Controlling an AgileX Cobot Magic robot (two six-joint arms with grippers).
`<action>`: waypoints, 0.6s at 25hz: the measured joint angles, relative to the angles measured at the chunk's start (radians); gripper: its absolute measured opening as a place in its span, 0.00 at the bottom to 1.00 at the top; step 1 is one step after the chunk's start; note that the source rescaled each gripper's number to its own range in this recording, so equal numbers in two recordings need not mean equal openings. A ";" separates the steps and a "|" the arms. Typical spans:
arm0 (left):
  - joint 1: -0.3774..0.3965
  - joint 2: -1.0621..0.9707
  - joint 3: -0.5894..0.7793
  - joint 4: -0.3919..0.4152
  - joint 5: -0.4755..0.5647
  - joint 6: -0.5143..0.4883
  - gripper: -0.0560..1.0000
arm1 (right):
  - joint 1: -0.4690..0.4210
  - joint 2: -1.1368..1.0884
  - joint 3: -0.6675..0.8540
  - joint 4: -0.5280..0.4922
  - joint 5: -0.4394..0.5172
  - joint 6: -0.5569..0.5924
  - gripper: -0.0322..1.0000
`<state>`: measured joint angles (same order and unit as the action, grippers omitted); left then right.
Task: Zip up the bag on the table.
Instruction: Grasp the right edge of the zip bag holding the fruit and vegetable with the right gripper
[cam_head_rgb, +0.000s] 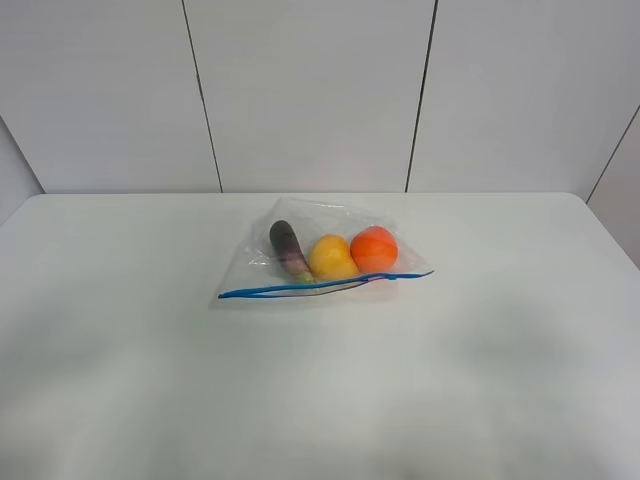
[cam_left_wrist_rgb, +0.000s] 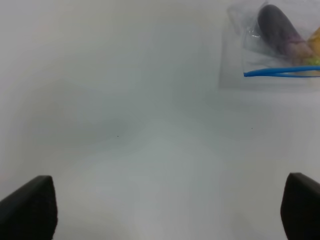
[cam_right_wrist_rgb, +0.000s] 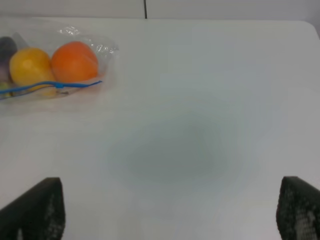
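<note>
The clear bag (cam_head_rgb: 320, 255) lies on the white table (cam_head_rgb: 150, 380) near its middle, holding a purple, a yellow and an orange produce item. Its blue zipper strip (cam_head_rgb: 320, 287) runs along the near edge, and its two tracks look parted in the middle. Neither arm shows in the exterior high view. My left gripper (cam_left_wrist_rgb: 167, 210) is open and empty, well short of the bag's purple end (cam_left_wrist_rgb: 270, 45). My right gripper (cam_right_wrist_rgb: 167, 210) is open and empty, well short of the bag's orange end (cam_right_wrist_rgb: 55, 65).
A white panelled wall (cam_head_rgb: 310, 90) stands behind the table's far edge. The table's rounded far right corner (cam_right_wrist_rgb: 307, 25) shows in the right wrist view. Bare tabletop lies around the bag on all sides.
</note>
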<state>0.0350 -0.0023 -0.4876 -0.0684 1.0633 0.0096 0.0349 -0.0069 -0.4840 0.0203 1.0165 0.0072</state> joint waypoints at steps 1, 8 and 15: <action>0.000 0.000 0.000 0.000 0.000 0.000 1.00 | 0.000 0.000 0.000 0.000 0.000 0.001 0.93; 0.000 0.000 0.000 0.000 0.000 0.000 1.00 | 0.000 0.019 -0.009 0.001 0.001 0.003 0.93; 0.000 0.000 0.000 0.000 0.000 0.000 1.00 | 0.000 0.385 -0.169 0.027 -0.080 0.003 0.93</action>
<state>0.0350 -0.0023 -0.4876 -0.0684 1.0633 0.0096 0.0349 0.3779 -0.6532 0.0470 0.9367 0.0104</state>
